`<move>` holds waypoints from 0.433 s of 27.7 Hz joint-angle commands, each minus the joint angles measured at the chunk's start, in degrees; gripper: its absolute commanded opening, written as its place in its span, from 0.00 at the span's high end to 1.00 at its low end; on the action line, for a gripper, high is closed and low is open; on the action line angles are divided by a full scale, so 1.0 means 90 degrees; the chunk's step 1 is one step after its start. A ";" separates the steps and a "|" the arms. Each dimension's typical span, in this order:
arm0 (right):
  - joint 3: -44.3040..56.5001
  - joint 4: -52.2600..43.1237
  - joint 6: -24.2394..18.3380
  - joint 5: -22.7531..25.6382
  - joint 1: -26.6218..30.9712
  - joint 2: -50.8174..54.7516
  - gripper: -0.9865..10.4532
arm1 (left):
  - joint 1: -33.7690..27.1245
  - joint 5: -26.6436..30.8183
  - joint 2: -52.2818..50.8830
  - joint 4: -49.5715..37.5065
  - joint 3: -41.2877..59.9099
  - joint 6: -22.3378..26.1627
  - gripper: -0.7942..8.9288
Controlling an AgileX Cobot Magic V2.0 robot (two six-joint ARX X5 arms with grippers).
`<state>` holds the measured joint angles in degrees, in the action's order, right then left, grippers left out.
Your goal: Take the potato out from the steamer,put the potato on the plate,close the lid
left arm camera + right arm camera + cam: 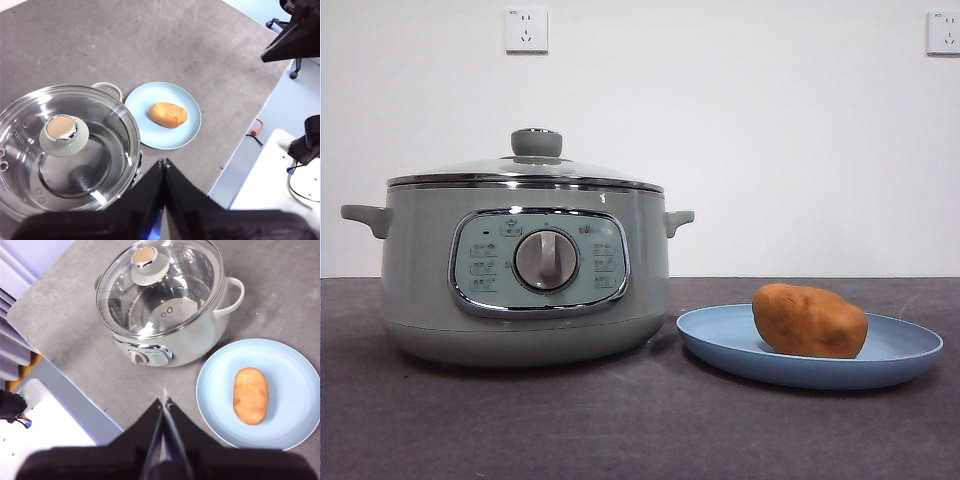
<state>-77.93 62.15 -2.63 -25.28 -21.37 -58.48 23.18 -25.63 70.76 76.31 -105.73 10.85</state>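
Your left gripper [164, 162] hangs high above the table, jaws pressed together on nothing; your right gripper [164, 399] does likewise. At left stands the steamer [525, 270] with the lid [528, 167] seated on it. Just right, the potato [809, 320] lies on the plate [900, 352].

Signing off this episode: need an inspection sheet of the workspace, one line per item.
Surface: dark grey felt-like table top, no spills seen.
Job's things: oval orange-brown potato lies on the shallow light-blue plate; domed glass lid with green knob sits closed on the sage-green steamer; plate beside steamer.
Clutter: nothing seen.
Grippers: left gripper and right gripper shut, holding nothing, raised above the table.
Cables: orange cable on the floor.
Surroundings: white wall with two sockets.
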 commanded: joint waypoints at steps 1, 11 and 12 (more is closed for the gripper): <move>-0.0034 -0.0015 -0.0044 0.0015 -0.0005 0.0015 0.91 | 0.0005 0.0029 -0.0039 0.0029 0.0027 -0.0056 0.92; -0.0034 -0.0012 -0.0044 0.0015 -0.0005 0.0017 0.91 | -0.0894 -0.1309 -0.2579 -0.3548 0.2771 0.0024 0.92; -0.0034 -0.0015 -0.0044 0.0015 -0.0005 0.0017 0.91 | -0.0952 -0.1302 -0.2815 -0.3781 0.3169 -0.0075 0.92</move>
<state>-77.95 62.15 -2.63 -25.30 -21.37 -58.43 15.14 -37.60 46.76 43.90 -82.08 11.90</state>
